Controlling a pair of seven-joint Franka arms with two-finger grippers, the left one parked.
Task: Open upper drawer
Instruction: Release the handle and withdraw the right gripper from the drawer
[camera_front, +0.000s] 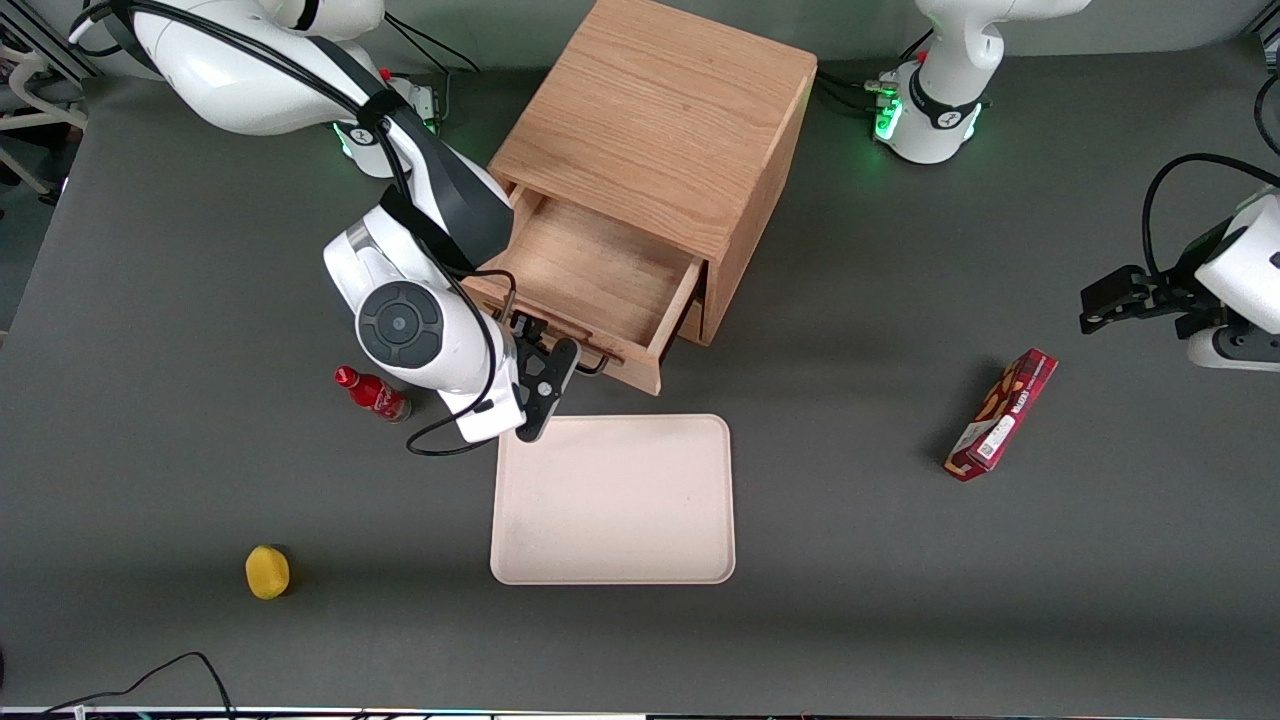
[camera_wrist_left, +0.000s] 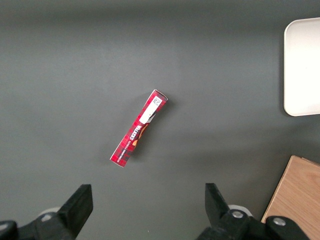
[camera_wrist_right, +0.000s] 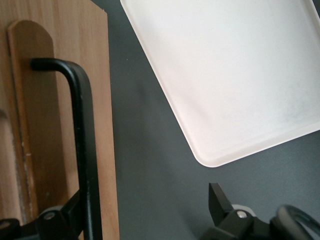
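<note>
Standing open: the upper drawer (camera_front: 590, 290), pulled well out of the wooden cabinet (camera_front: 660, 130) in the upper middle of the front view, its bare inside showing.
Handle: a thin black wire handle (camera_wrist_right: 82, 145) on the drawer front.
Gripper: the right arm's gripper (camera_front: 545, 375) sits at the drawer front, fingers spread, one finger (camera_wrist_right: 220, 205) hooked behind the handle, gripping nothing.
Tray: a pale tray (camera_front: 613, 500) lies just in front of the drawer, nearer the camera.
Bottle: a small red bottle (camera_front: 372, 393) lies beside the working arm.
Yellow object: lower left of the frame (camera_front: 267, 571).
Red box: a red box (camera_front: 1003, 414) lies toward the parked arm's end.
</note>
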